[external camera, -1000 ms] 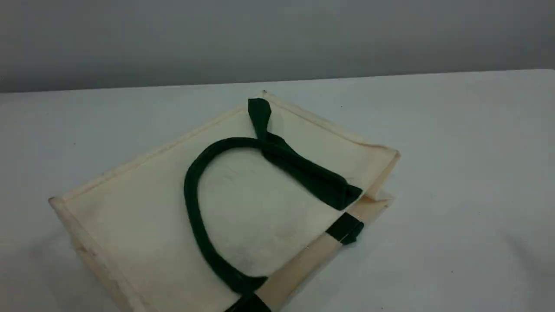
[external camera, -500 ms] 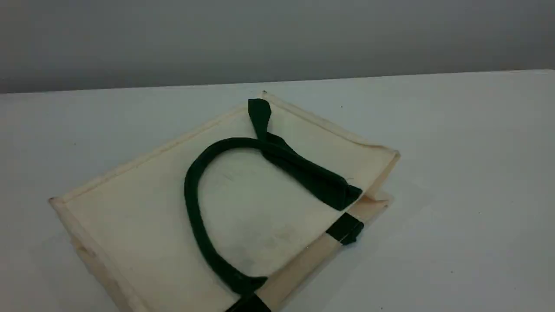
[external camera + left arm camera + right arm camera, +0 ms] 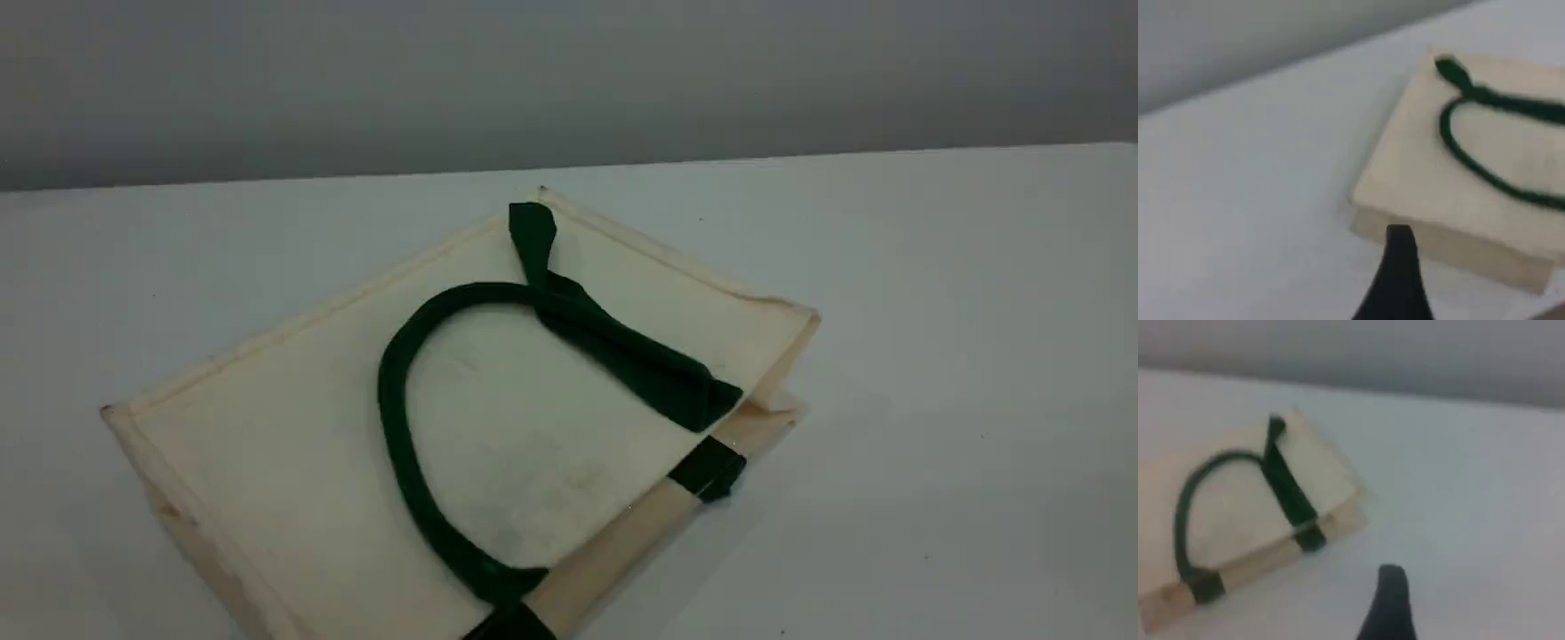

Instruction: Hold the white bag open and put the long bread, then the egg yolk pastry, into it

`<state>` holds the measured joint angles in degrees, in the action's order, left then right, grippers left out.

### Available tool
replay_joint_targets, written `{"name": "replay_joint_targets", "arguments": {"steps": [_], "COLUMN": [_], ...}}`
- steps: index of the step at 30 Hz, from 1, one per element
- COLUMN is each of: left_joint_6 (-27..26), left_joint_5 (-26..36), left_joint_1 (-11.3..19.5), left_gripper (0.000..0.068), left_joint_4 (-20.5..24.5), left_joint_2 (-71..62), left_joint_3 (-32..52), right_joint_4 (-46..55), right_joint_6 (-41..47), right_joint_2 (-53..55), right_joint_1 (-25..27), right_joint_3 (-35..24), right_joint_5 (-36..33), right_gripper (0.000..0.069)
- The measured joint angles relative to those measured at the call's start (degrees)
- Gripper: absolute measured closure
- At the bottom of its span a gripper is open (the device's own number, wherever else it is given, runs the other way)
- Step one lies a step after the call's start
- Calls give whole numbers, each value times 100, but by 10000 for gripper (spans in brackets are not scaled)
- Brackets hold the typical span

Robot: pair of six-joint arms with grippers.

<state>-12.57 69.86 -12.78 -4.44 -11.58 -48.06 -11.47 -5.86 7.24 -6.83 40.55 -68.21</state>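
The white bag [image 3: 293, 427] lies flat on the table, its mouth edge toward the right. One dark green handle [image 3: 391, 418] loops across its top face. A second green handle end [image 3: 711, 469] peeks out below the mouth edge. Neither arm shows in the scene view. In the left wrist view the left gripper's dark fingertip [image 3: 1399, 235] hovers above the bag [image 3: 1431, 180] near a corner, nothing in it. The right gripper's fingertip [image 3: 1391, 577] hangs over bare table to the right of the bag [image 3: 1238, 500], also holding nothing. The long bread and the egg yolk pastry are out of view.
The white table [image 3: 933, 356] stretches around the bag, with its far edge [image 3: 800, 158] against a grey wall. No other objects show in any view, except the brown edge of something at the lower right corner of the left wrist view.
The bag has not moved. Faint shadows at the table's lower left and lower right have faded.
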Motion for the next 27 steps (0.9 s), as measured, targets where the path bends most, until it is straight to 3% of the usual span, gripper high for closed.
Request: {"name": "replay_joint_targets", "arguments": {"steps": [8, 20, 27], "left_joint_6": [311, 357, 995], "left_joint_5": [-331, -751, -801], "left_joint_1": [0, 0, 0], "left_gripper": [126, 126, 126], "left_joint_4": [-6, 18, 343], "left_joint_2": [18, 24, 24], "left_joint_3": [1105, 1843, 1916], "right_joint_4": [435, 529, 512], "right_joint_6": [0, 0, 2], "right_joint_2": [0, -105, -370], "right_joint_1": [0, 0, 0], "right_joint_3": [-1014, -1061, -1056], "right_joint_5": [538, 571, 553], "right_gripper": [134, 135, 135]}}
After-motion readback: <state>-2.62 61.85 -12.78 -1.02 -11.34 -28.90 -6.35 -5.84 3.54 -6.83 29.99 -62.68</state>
